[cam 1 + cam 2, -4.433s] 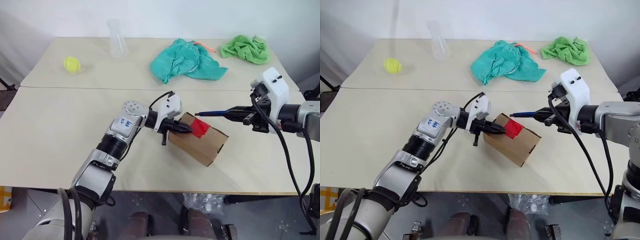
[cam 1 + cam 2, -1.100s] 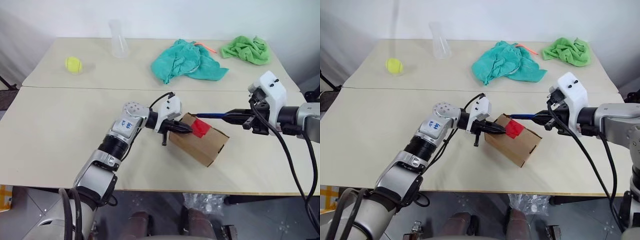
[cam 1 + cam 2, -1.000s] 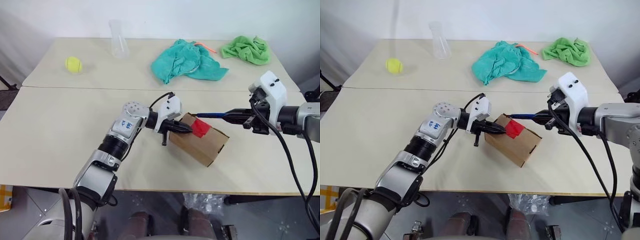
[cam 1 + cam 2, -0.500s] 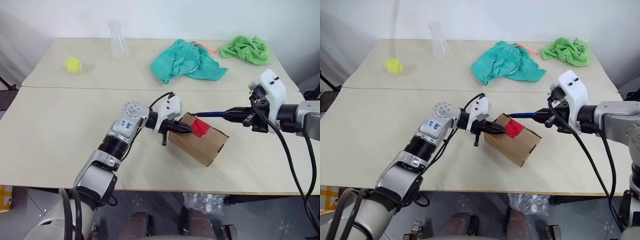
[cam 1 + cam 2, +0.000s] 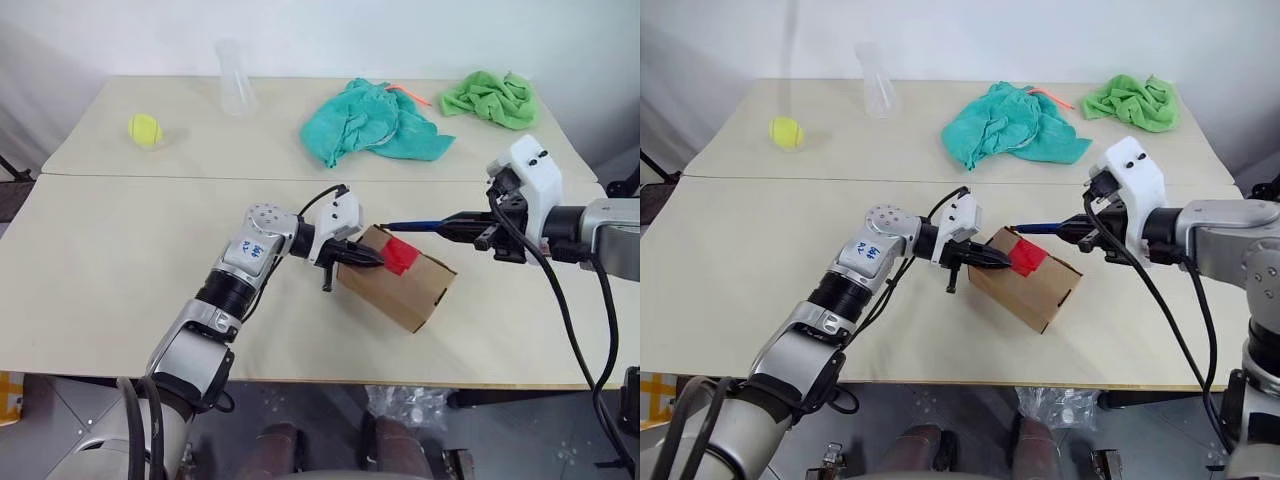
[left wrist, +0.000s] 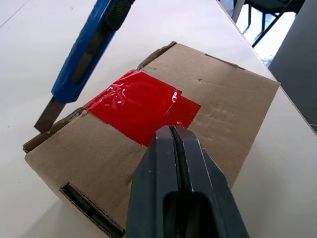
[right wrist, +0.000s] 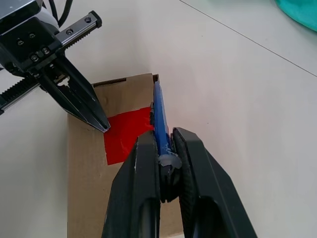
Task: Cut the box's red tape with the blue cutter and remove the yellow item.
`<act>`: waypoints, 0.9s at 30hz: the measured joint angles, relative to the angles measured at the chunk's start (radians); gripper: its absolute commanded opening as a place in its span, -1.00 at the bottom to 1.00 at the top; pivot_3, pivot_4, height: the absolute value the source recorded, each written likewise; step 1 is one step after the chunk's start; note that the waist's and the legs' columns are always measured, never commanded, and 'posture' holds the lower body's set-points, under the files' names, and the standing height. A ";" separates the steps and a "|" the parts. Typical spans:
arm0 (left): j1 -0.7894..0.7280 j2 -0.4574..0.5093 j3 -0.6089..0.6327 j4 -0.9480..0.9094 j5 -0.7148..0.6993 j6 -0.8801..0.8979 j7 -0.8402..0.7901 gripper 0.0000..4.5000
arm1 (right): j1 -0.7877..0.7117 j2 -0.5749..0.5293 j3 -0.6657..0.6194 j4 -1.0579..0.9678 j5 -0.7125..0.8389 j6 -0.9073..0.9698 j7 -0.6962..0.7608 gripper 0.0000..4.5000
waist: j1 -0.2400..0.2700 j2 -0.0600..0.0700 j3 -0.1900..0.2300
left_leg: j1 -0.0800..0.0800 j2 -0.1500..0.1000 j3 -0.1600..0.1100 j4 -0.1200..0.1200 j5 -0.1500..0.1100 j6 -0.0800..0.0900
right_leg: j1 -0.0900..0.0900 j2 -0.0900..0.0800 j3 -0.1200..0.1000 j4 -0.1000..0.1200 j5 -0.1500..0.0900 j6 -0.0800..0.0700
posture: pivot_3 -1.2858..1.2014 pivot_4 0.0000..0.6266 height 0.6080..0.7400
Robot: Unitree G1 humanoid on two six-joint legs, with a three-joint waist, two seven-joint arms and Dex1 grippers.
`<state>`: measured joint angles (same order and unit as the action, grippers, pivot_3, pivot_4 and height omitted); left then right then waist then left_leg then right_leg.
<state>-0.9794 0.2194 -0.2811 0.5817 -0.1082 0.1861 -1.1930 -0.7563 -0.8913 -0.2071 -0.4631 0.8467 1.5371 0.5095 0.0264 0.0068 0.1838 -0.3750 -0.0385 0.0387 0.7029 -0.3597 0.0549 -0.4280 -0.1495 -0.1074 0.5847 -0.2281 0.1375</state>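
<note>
box [image 5: 400, 278]: on the counter [image 5: 120, 260], tilted | red tape [image 6: 141, 105]: on the box's top face | left hand [image 5: 368, 259]: fingers pressed together, tips at the tape's edge | right hand [image 5: 462, 226]: clamped on the blue cutter [image 6: 81, 54], blade just beside the box's far corner

Left gripper [image 5: 368, 259] presses its closed jaws onto the box [image 5: 397, 277] by the red tape [image 5: 402, 255]; right gripper [image 5: 462, 225] aims the blue cutter [image 5: 412, 225] at it.
</note>
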 measured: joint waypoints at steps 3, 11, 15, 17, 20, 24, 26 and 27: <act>-0.007 0.000 0.000 0.011 0.000 -0.002 -0.001 -1.00 | 0.007 0.000 -0.008 -0.005 0.000 0.007 -0.002 -0.94 | 0.000 0.000 0.000 | 0.000 0.000 0.000 0.000 0.000 0.000 | 0.000 0.000 0.000 0.000 0.000 0.000 | 0.03 -0.52 1.00; -0.012 0.000 0.000 0.019 0.000 -0.003 -0.001 -1.00 | 0.022 -0.002 -0.020 -0.016 0.000 0.015 0.000 -0.94 | 0.001 0.000 0.000 | 0.000 0.000 0.000 0.000 0.000 0.000 | 0.000 0.000 0.000 0.000 0.000 0.000 | 0.03 -0.52 1.00; -0.012 -0.001 0.000 0.020 0.000 -0.003 0.000 -1.00 | 0.018 -0.012 -0.020 -0.016 0.002 0.020 0.008 -0.94 | 0.001 0.000 0.000 | 0.000 0.000 0.000 0.000 0.000 0.000 | 0.000 0.000 0.000 0.000 0.000 0.000 | 0.03 -0.52 1.00; -0.012 -0.001 0.000 0.020 0.000 -0.003 0.000 -1.00 | 0.009 -0.016 -0.020 -0.016 0.004 0.029 0.011 -0.94 | 0.001 0.000 0.000 | 0.000 0.000 0.000 0.000 0.000 0.000 | 0.000 0.000 0.000 0.000 0.000 0.000 | 0.03 -0.52 1.00; -0.013 -0.002 0.001 0.022 0.000 -0.003 0.001 -1.00 | -0.012 -0.017 -0.020 -0.013 0.009 0.039 0.015 -0.94 | 0.001 0.000 0.000 | 0.000 0.000 0.000 0.000 0.000 0.000 | 0.000 0.000 0.000 0.000 0.000 0.000 | 0.03 -0.52 1.00; -0.013 -0.003 0.001 0.023 0.000 -0.003 0.002 -1.00 | -0.023 -0.016 -0.020 -0.012 0.011 0.047 0.017 -0.94 | 0.001 0.000 0.000 | 0.000 0.000 0.000 0.000 0.000 0.000 | 0.000 0.000 0.000 0.000 0.000 0.000 | 0.03 -0.52 1.00; -0.015 -0.003 0.001 0.025 0.000 -0.004 0.002 -1.00 | -0.023 -0.016 -0.020 -0.012 0.012 0.057 0.017 -0.94 | 0.001 0.000 0.000 | 0.000 0.000 0.000 0.000 0.000 0.000 | 0.000 0.000 0.000 0.000 0.000 0.000 | 0.03 -0.52 1.00; -0.016 -0.003 0.001 0.027 0.001 -0.004 0.002 -1.00 | -0.023 -0.016 -0.020 -0.013 0.016 0.058 0.018 -0.94 | 0.001 0.000 0.000 | 0.000 0.000 0.000 0.000 0.000 0.000 | 0.000 0.000 0.000 0.000 0.000 0.000 | 0.03 -0.52 1.00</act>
<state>-0.9955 0.2160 -0.2799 0.6082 -0.1076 0.1820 -1.1907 -0.7792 -0.9071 -0.2268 -0.4756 0.8628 1.5950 0.5272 0.0270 0.0068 0.1838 -0.3751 -0.0385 0.0387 0.7029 -0.3597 0.0550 -0.4280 -0.1497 -0.1073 0.5847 -0.2282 0.1375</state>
